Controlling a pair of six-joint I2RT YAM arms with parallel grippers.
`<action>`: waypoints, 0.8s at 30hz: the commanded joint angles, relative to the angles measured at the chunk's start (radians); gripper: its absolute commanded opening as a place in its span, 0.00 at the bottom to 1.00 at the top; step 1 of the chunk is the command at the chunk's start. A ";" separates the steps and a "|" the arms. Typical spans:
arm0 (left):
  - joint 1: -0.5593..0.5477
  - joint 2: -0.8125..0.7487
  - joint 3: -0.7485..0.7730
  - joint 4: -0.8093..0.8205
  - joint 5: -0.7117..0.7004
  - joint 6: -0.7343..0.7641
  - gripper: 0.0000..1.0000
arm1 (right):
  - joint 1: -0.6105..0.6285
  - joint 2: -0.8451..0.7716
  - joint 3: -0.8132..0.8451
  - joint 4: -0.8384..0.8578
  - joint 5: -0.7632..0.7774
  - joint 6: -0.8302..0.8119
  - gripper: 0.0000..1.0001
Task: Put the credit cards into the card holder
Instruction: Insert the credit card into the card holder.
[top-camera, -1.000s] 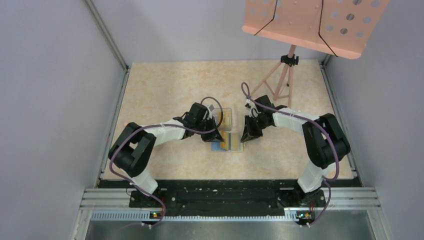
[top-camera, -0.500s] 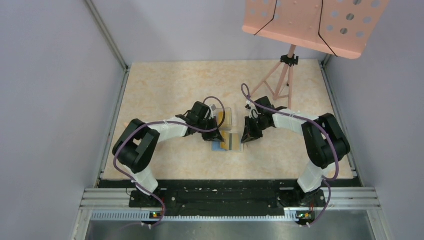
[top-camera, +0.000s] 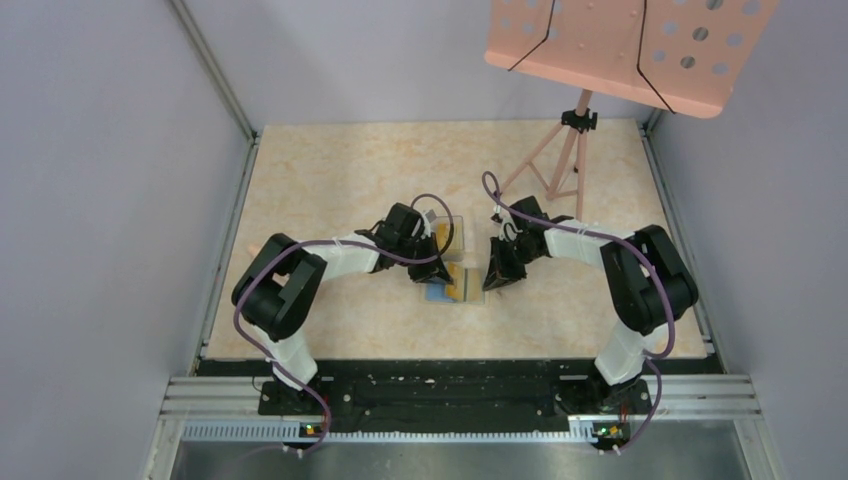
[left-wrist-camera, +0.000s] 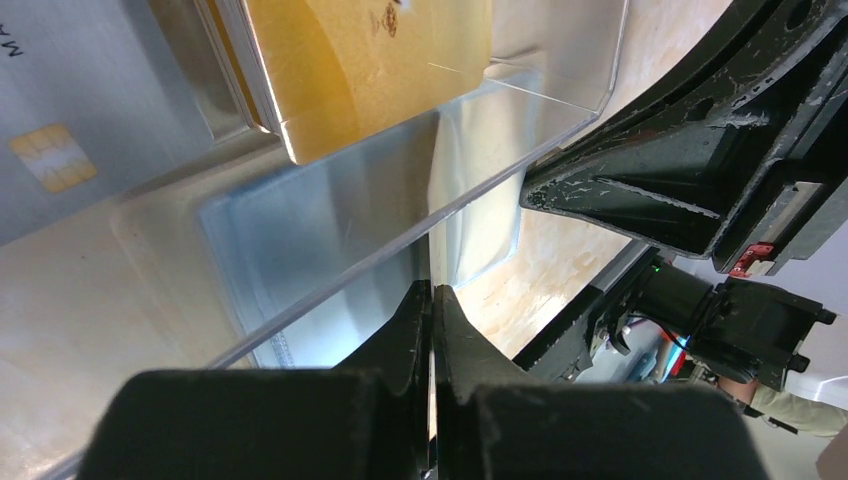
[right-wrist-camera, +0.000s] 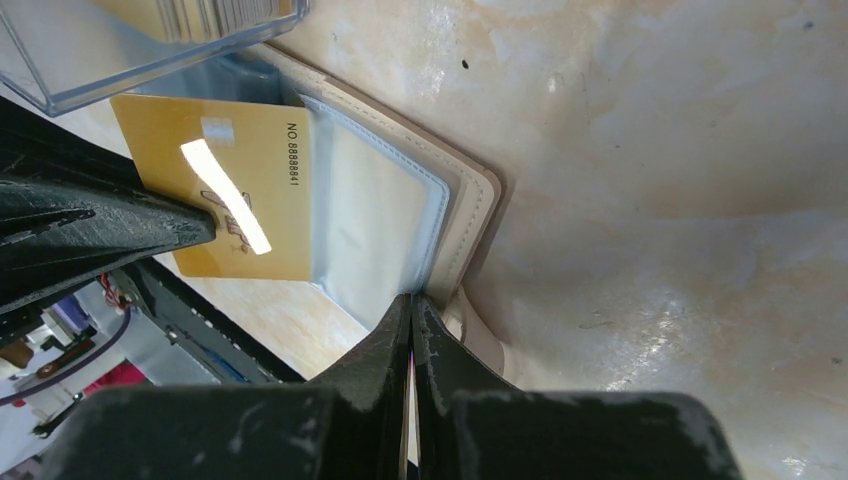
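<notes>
Right wrist view: a yellow card (right-wrist-camera: 240, 200) held over the open card holder (right-wrist-camera: 470, 215).
The holder lies spread flat near the middle of the counter (right-wrist-camera: 650, 150), tan stitched rim outside, glossy pale-blue sleeves inside. The left pincer (left-wrist-camera: 431, 300), closed, appears to pinch the stiff, glare-streaked card by one end, likely to slide it under a sleeve. The right pincer (right-wrist-camera: 412, 312), closed on nothing visible, rests at the holder's edge, probably pinning it. More credit cards (left-wrist-camera: 370, 70) sit in the clear plastic box (left-wrist-camera: 400, 190) just beside.
</notes>
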 joint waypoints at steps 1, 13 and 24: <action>-0.016 0.023 0.018 0.051 0.022 -0.005 0.00 | -0.005 0.028 -0.014 0.017 0.012 -0.003 0.00; -0.044 0.069 0.060 -0.049 -0.046 0.021 0.00 | -0.005 0.037 -0.012 0.010 0.015 -0.003 0.00; -0.062 0.143 0.139 -0.135 -0.063 0.013 0.00 | -0.005 0.036 -0.015 0.011 0.012 -0.006 0.00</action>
